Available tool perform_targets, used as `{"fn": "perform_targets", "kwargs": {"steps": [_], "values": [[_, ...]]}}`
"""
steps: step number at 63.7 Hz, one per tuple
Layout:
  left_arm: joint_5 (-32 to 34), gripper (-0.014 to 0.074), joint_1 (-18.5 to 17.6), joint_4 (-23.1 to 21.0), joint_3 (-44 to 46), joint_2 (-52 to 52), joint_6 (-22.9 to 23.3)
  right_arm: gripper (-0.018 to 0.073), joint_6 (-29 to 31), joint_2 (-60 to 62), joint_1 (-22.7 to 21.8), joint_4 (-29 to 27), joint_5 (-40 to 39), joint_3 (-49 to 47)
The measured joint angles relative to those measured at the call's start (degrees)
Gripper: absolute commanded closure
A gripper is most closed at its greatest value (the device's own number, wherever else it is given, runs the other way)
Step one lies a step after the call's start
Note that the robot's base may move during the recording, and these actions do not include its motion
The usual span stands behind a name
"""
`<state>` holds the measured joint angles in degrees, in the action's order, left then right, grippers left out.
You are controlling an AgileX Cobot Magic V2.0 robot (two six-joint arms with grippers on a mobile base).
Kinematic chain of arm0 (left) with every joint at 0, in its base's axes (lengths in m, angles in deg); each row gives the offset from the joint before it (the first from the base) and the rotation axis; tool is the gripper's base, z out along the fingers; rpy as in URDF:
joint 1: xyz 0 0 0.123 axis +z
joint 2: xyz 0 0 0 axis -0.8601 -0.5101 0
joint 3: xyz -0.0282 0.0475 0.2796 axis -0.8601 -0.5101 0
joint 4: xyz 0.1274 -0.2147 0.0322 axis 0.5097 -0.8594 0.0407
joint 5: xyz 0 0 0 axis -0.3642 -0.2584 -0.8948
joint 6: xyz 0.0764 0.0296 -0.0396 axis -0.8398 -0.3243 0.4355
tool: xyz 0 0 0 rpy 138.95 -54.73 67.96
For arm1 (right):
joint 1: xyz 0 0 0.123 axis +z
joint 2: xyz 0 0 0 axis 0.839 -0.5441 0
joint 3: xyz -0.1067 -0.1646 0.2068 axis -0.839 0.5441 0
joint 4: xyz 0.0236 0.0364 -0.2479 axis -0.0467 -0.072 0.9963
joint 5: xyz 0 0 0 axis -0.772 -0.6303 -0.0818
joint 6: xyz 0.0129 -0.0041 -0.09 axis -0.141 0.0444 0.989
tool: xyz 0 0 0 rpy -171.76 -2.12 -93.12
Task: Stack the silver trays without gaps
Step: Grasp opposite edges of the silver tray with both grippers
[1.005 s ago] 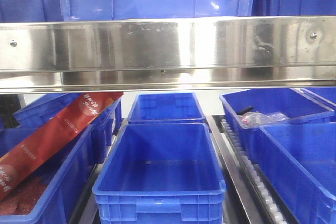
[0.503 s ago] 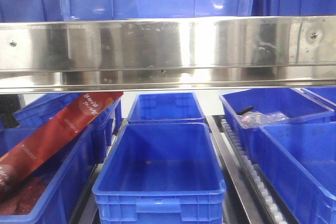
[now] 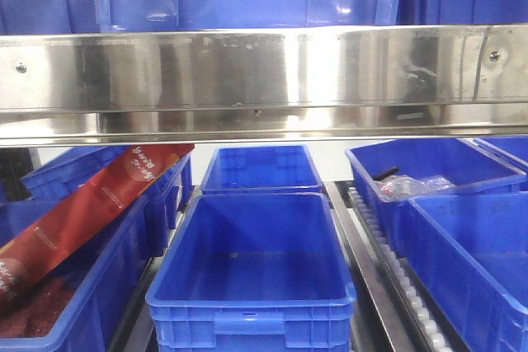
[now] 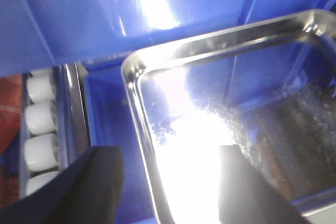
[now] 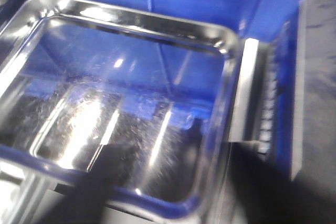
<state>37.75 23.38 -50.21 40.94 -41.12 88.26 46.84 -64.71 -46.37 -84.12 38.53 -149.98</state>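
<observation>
Item, silver tray (image 4: pixel 283 114): in your left wrist view it lies low against the wall of a blue crate (image 4: pixel 105 19). It is shallow and shiny, with a rounded corner, a thin rolled rim and strong glare on its floor. Item, left gripper (image 4: pixel 167 153): the two black fingers (image 4: pixel 100 182) stand spread apart, one outside the tray's rim and one over its floor, so the rim runs between them. You cannot tell whether either pad touches the steel. Item, white rollers (image 4: pixel 39 124): a column at the left edge, just beside a narrow steel strip. Item, silver tray (image 5: pixel 131 77), right wrist view: it is seated inside a blue crate, whose wall rises behind it. You cannot tell whether it is the same tray. Item, right gripper: its fingers are spread apart, and show as two dark blurred shapes at the lower edge. Item, steel rail (image 3: pixel 264 80): it spans your front view, with blue crates above and below it. Item, red package (image 3: pixel 82 212): it leans across the left crates. Item, clear bag (image 3: pixel 408 187): it lies in the right rear crate.
</observation>
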Motion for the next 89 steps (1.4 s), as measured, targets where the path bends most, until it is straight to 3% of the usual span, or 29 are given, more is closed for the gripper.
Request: {"fn": "perform_targets", "kwargs": {"steps": [20,89], "values": [[0.6,0.0214,0.0,-0.3,0.0,-2.6,1.1,0.0176,0.0,-4.1,0.0,-0.6,-0.1,-1.4],[1.7,0.0214,0.7,-0.2,0.1,-6.2,1.3,0.0192,0.0,-10.4,-1.2,-0.3,-2.0,-1.5]]}}
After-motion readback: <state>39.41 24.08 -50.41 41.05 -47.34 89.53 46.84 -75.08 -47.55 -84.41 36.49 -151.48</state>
